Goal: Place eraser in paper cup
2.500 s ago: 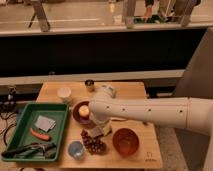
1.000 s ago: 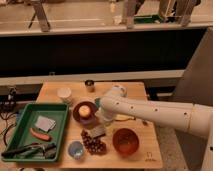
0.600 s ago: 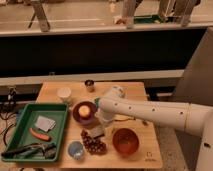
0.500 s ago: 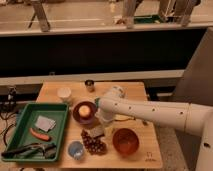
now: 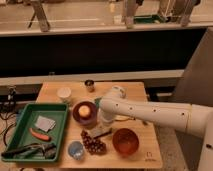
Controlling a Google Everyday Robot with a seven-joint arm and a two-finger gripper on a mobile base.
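I take the red bowl (image 5: 84, 114), with a pale yellow ball in it, as my reference on the desk (image 5: 142, 97).

The eraser (image 5: 99, 132) reads as a small, flat, dark grey block. It lies on the wood just in front of the bowl and a little to its right. It is smaller than the bowl, and its long side runs roughly across the view. The grapes (image 5: 93, 145) lie just in front of it, close enough that I can't say whether they touch.

The gripper (image 5: 102, 125) hangs at the end of the white arm (image 5: 150, 112), which comes in from the right and bends down beside the bowl's right edge. It sits directly over the eraser. I can't tell how wide the gripper stands, or whether it has hold of the eraser or only hovers above it.

The paper cup (image 5: 64, 94) stands upright behind the bowl and to its left, well apart from the eraser. It is white with a round rim. A metal cup (image 5: 89, 85) stands farther behind the bowl. A blue cup (image 5: 76, 149) sits in front of the bowl to the left, and an orange bowl (image 5: 125, 141) in front to the right. The green tray (image 5: 20, 120) lies to the left of the bowl.
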